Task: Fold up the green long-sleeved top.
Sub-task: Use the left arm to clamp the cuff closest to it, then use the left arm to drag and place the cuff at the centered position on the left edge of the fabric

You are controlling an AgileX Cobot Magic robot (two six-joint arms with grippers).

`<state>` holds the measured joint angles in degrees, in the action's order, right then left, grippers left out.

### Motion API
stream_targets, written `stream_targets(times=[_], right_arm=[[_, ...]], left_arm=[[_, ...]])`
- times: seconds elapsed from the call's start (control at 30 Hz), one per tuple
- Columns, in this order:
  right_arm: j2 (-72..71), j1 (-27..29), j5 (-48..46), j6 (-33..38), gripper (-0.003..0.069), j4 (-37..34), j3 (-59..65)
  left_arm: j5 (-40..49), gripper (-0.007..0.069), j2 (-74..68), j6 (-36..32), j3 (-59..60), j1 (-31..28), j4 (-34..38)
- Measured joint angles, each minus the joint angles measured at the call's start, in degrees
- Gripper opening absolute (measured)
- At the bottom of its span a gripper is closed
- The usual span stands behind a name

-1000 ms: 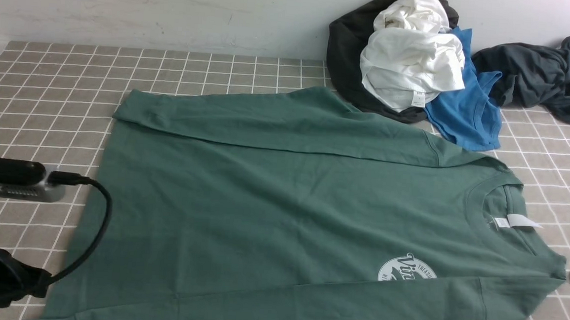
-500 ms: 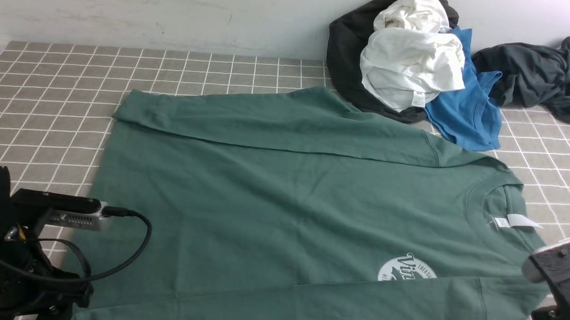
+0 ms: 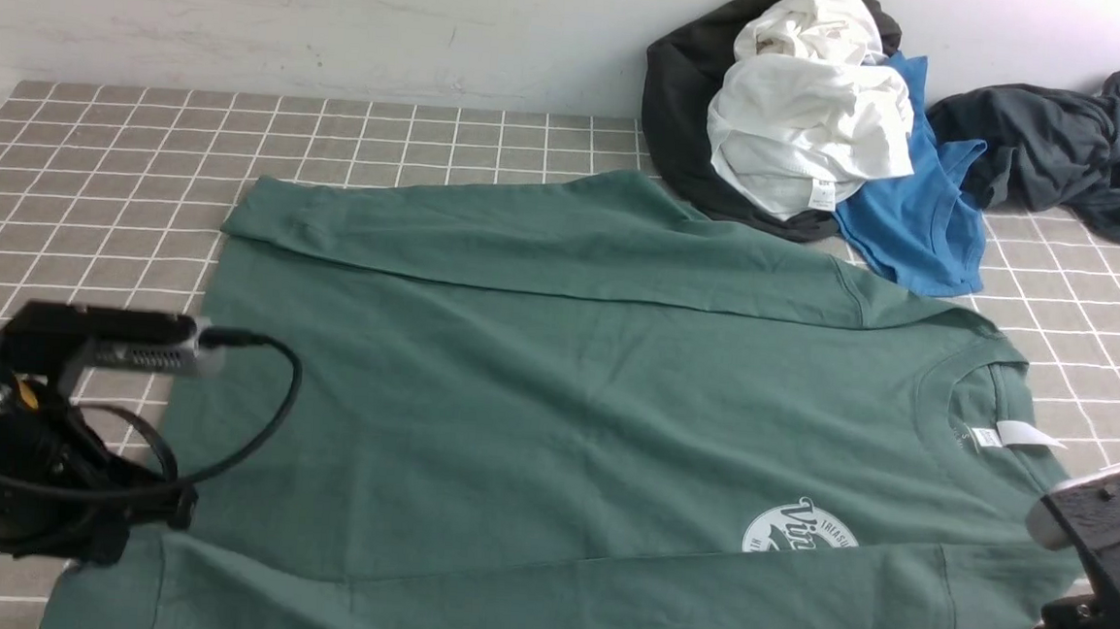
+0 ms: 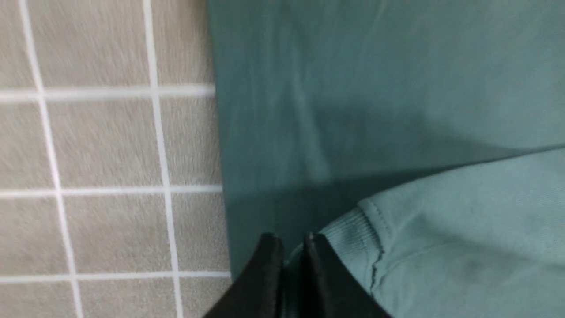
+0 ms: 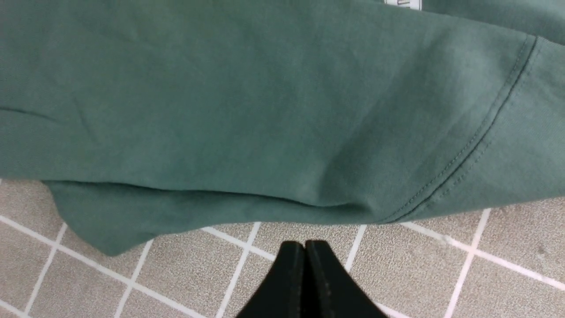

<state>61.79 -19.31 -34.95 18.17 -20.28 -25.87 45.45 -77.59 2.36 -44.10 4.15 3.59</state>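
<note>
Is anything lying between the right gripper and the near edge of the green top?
Nothing visible does. The right gripper, jaws shut, hangs over the tiled surface, and the green long-sleeved top begins just ahead of it. The pile of other clothes lies on the top's far side.

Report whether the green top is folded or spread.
Mostly spread: the green top lies flat on the tiles, body unfolded, only its sleeves laid across it.

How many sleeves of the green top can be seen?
2. The far sleeve lies folded across the green long-sleeved top; the near sleeve runs along its near edge, its cuff pinched in the left gripper.
</note>
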Motion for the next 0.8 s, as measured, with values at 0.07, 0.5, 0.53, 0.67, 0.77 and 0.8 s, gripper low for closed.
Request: stream_targets(times=[0.07, 0.5, 0.53, 0.67, 0.77, 0.8], right_arm=[[0.0, 0.0, 0.3, 0.0, -0.0013, 0.0, 0.0], [0.0, 0.0, 0.7, 0.0, -0.0013, -0.1, 0.0], [0.0, 0.0, 0.7, 0.0, -0.0013, -0.1, 0.0], [0.0, 0.0, 0.7, 0.0, -0.0013, -0.2, 0.0], [0.0, 0.0, 0.7, 0.0, -0.0013, -0.2, 0.0], [0.0, 0.0, 0.7, 0.0, -0.0013, -0.2, 0.0]], left_arm=[[0.2, 0.0024, 3.3, -1.6, -3.8, 0.0, 0.3], [-9.2, 0.0029, -13.0, -3.6, -20.9, 0.0, -4.1], [-8.5, 0.0041, -16.2, -3.3, -22.9, -0.1, -4.2], [-3.6, 0.0136, -24.5, -1.9, -30.3, -0.6, -4.5], [-0.5, 0.03, -31.4, 0.8, -40.2, -1.5, -6.1], [-0.4, 0.0344, -32.9, 1.4, -42.8, -1.7, -6.4]])
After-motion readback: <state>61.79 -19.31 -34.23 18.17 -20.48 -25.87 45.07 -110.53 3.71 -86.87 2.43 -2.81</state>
